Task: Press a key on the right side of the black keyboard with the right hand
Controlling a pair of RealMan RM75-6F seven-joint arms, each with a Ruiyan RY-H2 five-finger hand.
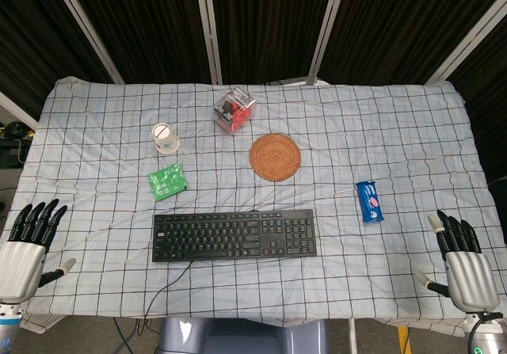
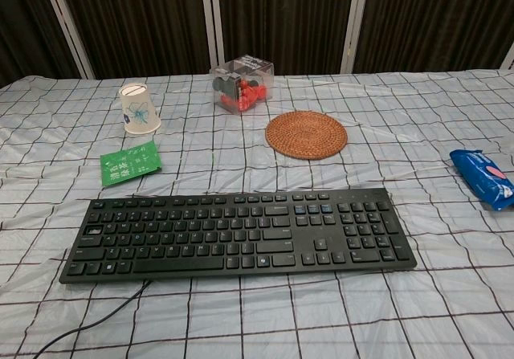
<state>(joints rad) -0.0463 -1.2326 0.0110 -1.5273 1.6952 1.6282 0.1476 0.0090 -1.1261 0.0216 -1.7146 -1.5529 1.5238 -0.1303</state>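
At lower right of the head view, the right hand rests open, fingers spread, holding nothing. Up and left of it, mid-frame on the worktop, lies the keyboard, long axis left-right, its number-pad end nearer this hand.

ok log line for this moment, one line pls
phase: pre-reach | right hand: open, above near right table corner | left hand: open, idle | keyboard: untouched | blue packet: right of keyboard
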